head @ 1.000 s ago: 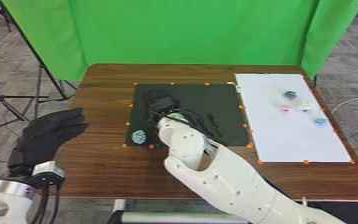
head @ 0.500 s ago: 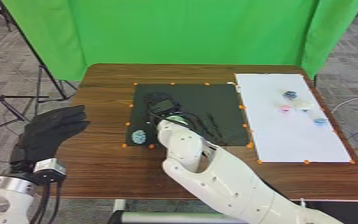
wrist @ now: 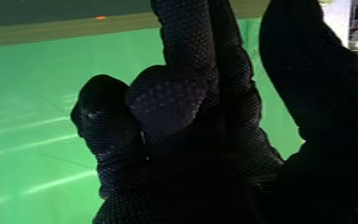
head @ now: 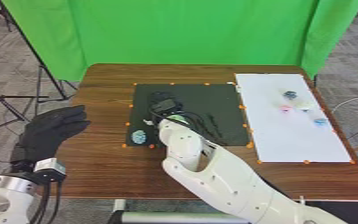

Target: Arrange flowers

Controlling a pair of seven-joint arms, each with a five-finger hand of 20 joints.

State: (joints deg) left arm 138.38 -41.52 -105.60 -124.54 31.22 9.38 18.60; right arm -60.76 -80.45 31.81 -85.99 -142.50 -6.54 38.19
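Over the black mat is my right hand, a dark glove that also fills much of the right wrist view as the hand; what it may hold is hidden. A small pale thing shows beside it, and a pale green patch is on the wrist. Nearer the mat's front left corner is a light blue flower. On the white sheet are a dark blue flower, a pink one, a whitish one and another light blue flower. My left hand is open at the table's left side.
Orange markers line the mat and the sheet on the brown table. A green curtain hangs behind the table. A black stand is at the left, and my right forearm crosses the table's front.
My right hand has shifted slightly over the mat, toward the front and right. The small pale thing beside it has come into sight. The flowers on the sheet have stayed put.
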